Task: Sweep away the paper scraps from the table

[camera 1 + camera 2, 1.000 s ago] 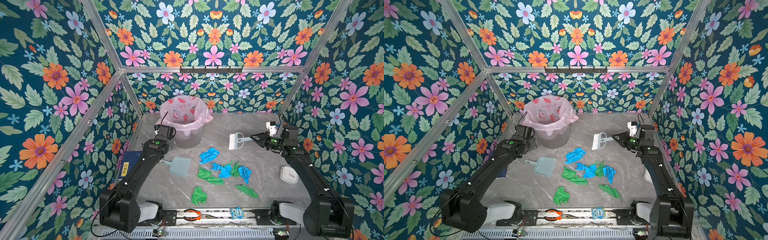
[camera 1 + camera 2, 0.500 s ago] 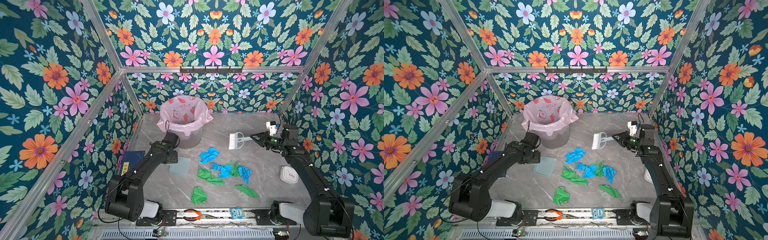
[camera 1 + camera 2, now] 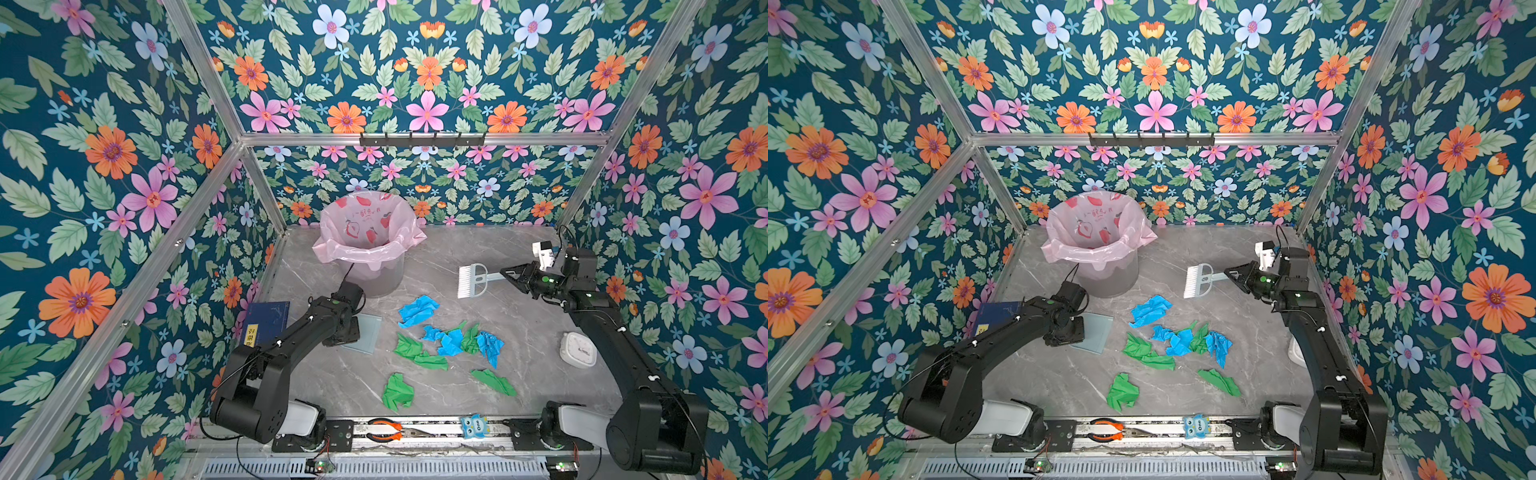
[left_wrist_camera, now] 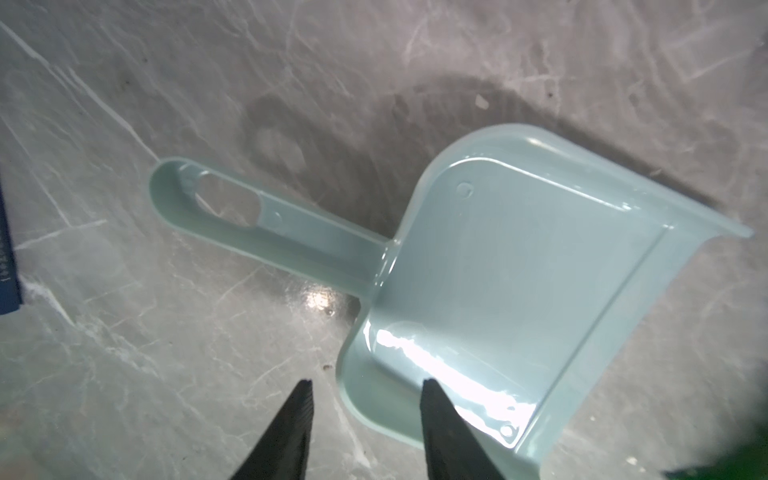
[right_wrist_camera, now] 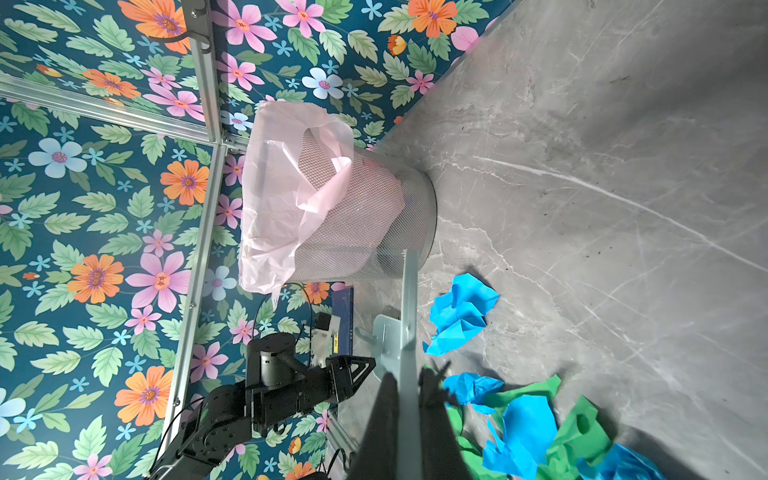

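Observation:
Blue and green crumpled paper scraps (image 3: 453,343) (image 3: 1179,343) lie mid-table (image 3: 457,249), with one blue piece (image 3: 417,309) farther back and a green one (image 3: 399,390) nearer the front. My right gripper (image 3: 509,275) (image 5: 409,374) is shut on the handle of a white-bristled brush (image 3: 471,280) (image 5: 409,316), held above the table behind the scraps. My left gripper (image 4: 368,384) hangs low over the pale blue dustpan (image 4: 519,270) (image 3: 368,332). Its jaws stand apart astride the pan's rear corner, one fingertip (image 4: 430,390) over the pan. In both top views the arm hides the handle.
A mesh bin with a pink liner (image 3: 365,245) stands at the back left. A dark blue book (image 3: 266,322) lies by the left wall and a white clock (image 3: 577,349) by the right arm. Orange pliers (image 3: 386,430) and an owl toy (image 3: 473,426) rest on the front rail.
My left arm has come forward from beside the bin and down over the dustpan, and its jaws have narrowed. The right arm and brush have not moved.

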Available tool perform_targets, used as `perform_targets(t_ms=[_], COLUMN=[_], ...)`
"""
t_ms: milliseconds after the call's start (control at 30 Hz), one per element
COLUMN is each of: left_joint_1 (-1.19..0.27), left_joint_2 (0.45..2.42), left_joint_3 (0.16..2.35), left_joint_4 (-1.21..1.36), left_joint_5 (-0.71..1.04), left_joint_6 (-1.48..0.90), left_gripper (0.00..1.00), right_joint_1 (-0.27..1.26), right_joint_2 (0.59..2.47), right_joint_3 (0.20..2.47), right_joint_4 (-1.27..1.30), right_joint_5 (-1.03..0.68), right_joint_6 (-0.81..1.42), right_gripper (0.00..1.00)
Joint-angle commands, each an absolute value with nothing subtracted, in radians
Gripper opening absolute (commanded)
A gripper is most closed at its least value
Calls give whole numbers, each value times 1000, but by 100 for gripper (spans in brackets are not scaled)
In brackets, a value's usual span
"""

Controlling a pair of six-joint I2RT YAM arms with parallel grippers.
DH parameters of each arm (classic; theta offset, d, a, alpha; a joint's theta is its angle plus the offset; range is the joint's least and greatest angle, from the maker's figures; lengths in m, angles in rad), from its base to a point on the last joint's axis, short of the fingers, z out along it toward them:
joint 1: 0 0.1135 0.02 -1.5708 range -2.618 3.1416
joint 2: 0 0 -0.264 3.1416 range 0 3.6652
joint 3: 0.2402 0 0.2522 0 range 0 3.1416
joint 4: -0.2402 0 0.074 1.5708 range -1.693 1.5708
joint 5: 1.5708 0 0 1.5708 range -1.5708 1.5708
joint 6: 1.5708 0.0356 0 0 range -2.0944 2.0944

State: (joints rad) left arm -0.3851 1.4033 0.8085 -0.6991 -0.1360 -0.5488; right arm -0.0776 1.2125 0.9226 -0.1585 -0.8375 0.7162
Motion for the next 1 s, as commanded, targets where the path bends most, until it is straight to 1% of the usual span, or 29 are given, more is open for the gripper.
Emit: perform_targets(t_ms=[0,100,267,433,767,867,967], left_joint_1=[-385,-385,-384,-385,-391,-400,-402], left_joint_2=[1407,1426,1438,1396,1278,1232,1170], left_joint_3=[796,782,765,746,655,651,631], left_joint_4=[-646,-616,-588,-563,-417,-465,-502], left_joint_5=[-139,-137,-141,-114,71,8,-25], left_joint_6=[-598,-619,-657,-716,-843,-850,-843], left_gripper=[39,34,32,31,30,26,27], right_joint_1=[-77,-77,-77,-77,-77,-77,-77], right_joint_2=[1216,1215,1212,1213,1210,1208,1207], right_joint_3=[931,929,933,933,931,927,924], right_joint_4=[-156,-156,-161,-160,-160,-160,-160], right_joint_5=[-853,-853,-851,-849,-850,-851,-851], right_joint_6=[719,718,718,715,714,711,712], right_gripper=[0,0,0,0,0,0,0])
